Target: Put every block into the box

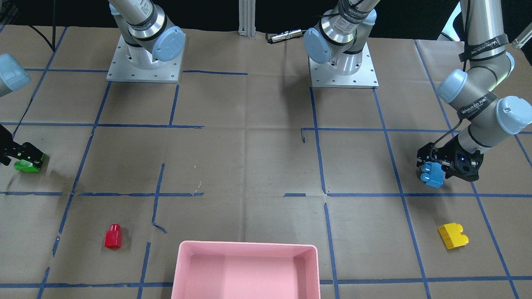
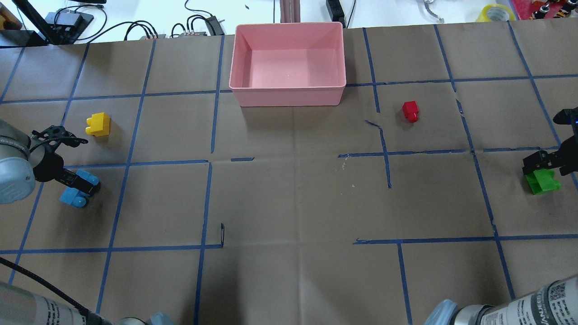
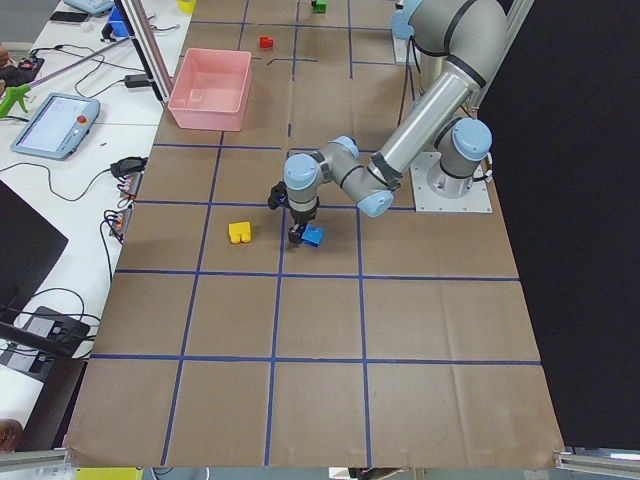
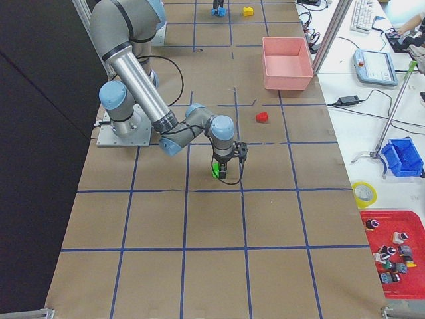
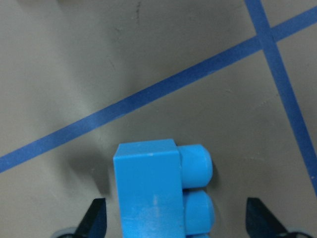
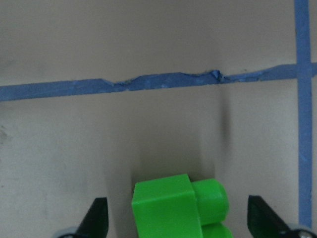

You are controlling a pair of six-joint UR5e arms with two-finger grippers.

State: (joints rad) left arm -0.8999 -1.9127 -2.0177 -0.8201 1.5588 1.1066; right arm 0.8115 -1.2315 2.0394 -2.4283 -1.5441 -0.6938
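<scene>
My left arm reaches out low across the table (image 2: 293, 189), with the wrist bent so the left gripper (image 5: 179, 223) points straight down at the mid-left edge of the overhead view. Its jaws stand wide apart on either side of the blue block (image 5: 148, 188), with a gap on each side, and they grip nothing. The right arm is posed the same way at the mid-right edge. The right gripper (image 6: 179, 223) is also spread and holds nothing, and the green block (image 6: 163, 208) sits between its fingers without touching either one.

The blocks are glossy moulded plastic with round studs, and both of these lie on their sides. The yellow block (image 2: 98, 124) lies just above the left gripper in the overhead view. The red block (image 2: 410, 110) lies right of the box (image 2: 287, 95), well apart from it. The box is smooth pink plastic with rounded corners and sits at top centre.

The table is covered in creased brown paper, gridded with blue tape that is torn in places. Black bands (image 1: 478, 106) on the left arm carry white lettering that I can't read reliably.
</scene>
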